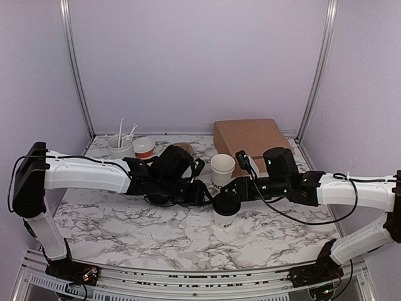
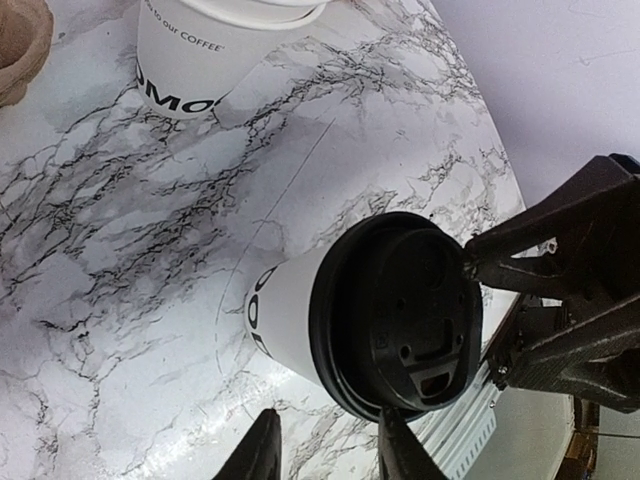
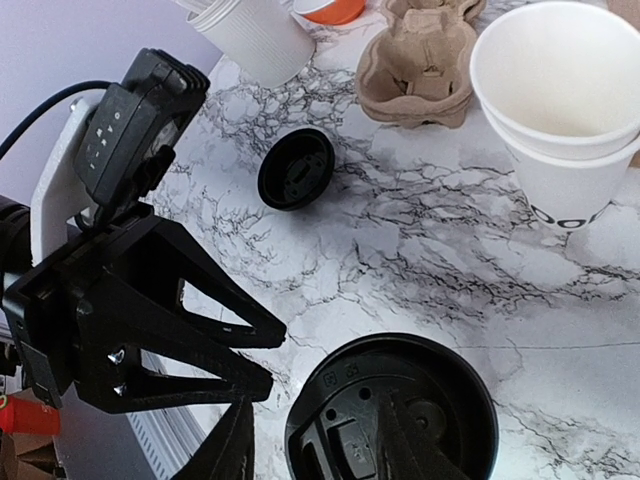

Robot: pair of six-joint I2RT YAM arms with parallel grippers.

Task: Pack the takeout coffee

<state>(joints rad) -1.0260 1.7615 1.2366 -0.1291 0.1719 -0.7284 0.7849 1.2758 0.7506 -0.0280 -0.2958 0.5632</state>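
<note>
Top external view: the takeout coffee (image 1: pixel 225 210) stands upright on the counter (image 1: pixel 125 232), midway between the side edges. The left end effector (image 1: pixel 205 193) and right end effector (image 1: pixel 235 187) flank its lid, both wide, holding nothing. A grasp looks due. Close gently on the paper wall below the lid, keep it upright, then carry it toward the brown bag (image 1: pixel 250 138) at the far right corner.

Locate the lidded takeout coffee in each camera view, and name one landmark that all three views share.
Top external: the takeout coffee stands just right of centre on the marble.
Left wrist: the takeout coffee is at lower centre, its lid toward the camera.
Right wrist: the takeout coffee is at the bottom edge, showing only its black lid.
Shared landmark: the lidless white cup.
</note>
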